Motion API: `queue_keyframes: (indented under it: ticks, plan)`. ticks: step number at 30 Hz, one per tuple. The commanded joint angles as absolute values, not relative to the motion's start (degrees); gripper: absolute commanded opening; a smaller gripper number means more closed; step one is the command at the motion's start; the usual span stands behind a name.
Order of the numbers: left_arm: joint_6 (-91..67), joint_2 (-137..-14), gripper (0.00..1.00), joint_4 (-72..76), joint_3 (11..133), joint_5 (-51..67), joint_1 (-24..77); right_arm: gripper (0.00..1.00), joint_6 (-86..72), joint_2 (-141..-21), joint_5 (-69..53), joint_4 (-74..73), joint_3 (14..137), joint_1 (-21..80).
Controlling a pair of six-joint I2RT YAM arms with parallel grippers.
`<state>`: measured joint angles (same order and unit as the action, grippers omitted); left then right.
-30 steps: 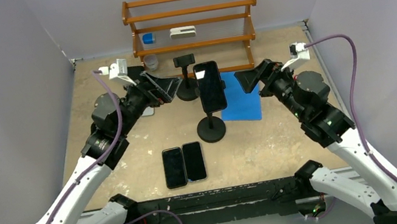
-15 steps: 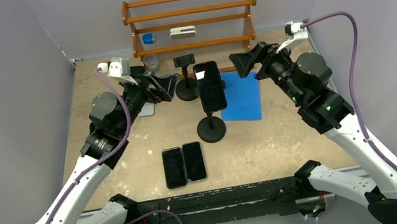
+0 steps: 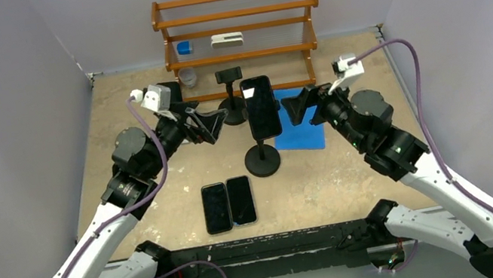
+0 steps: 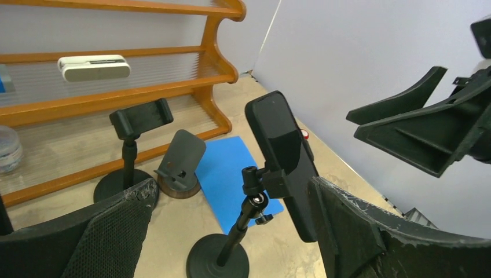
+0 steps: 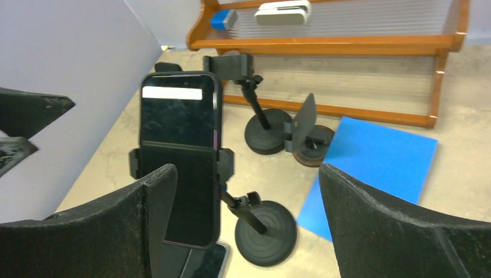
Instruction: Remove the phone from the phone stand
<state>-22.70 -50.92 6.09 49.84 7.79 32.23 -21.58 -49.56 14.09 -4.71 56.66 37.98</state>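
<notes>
Flanking the phone [image 3: 261, 107], clamped upright in the phone stand [image 3: 262, 160] in the middle of the surface [image 3: 327, 178], with left gripper [image 3: 218, 119] and right gripper [image 3: 293, 109] both gaping wide and empty, and judging it stiff, slick and breakable, best pinched across its long edges near the top.

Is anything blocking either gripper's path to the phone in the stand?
Nothing visible does. The left gripper and right gripper, both open, flank the phone with bare air between; only the stand clamp holds it.
</notes>
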Motion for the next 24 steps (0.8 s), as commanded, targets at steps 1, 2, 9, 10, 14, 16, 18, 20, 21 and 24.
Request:
queue_keyframes:
  ticks: [1,2,9,10,14,16,18,20,21,24]
  plan:
    - [-21.09,-50.48,0.98,9.48,50.34,9.93,33.14,0.94,-23.19,-43.21,19.89,1.68,52.48,38.15]
    - [-21.14,-50.53,0.98,9.47,50.26,9.93,33.38,0.95,-24.48,-41.62,18.65,3.02,50.96,38.14]
    - [-21.85,-51.48,0.97,9.59,49.72,9.14,34.67,0.93,-21.76,-41.42,7.79,6.26,51.85,38.19]
    - [-22.02,-51.52,0.97,9.54,49.74,9.18,34.73,0.93,-21.25,-42.83,6.47,4.03,53.55,38.15]
    - [-22.49,-51.49,0.96,9.68,49.63,9.25,35.02,0.93,-20.53,-43.36,3.18,1.73,55.8,38.16]
    - [-22.58,-51.42,0.96,9.58,49.65,9.23,35.24,0.96,-20.14,-42.74,1.18,1.79,55.88,38.14]
    - [-22.59,-51.42,0.95,9.71,49.64,9.59,35.51,0.96,-20.32,-44.61,0.72,-2.54,58.53,38.19]
    - [-22.65,-51.5,0.95,9.59,49.65,9.66,35.76,0.94,-21.1,-47.85,3.18,-8.04,62.0,38.44]
    - [-22.72,-51.58,0.95,9.54,49.66,9.74,35.86,0.93,-21.69,-48.6,4.95,-9.53,62.91,38.87]
    - [-22.68,-51.68,0.94,9.12,49.82,9.52,36.23,0.93,-23.79,-49.64,10.38,-12.27,64.41,41.55]
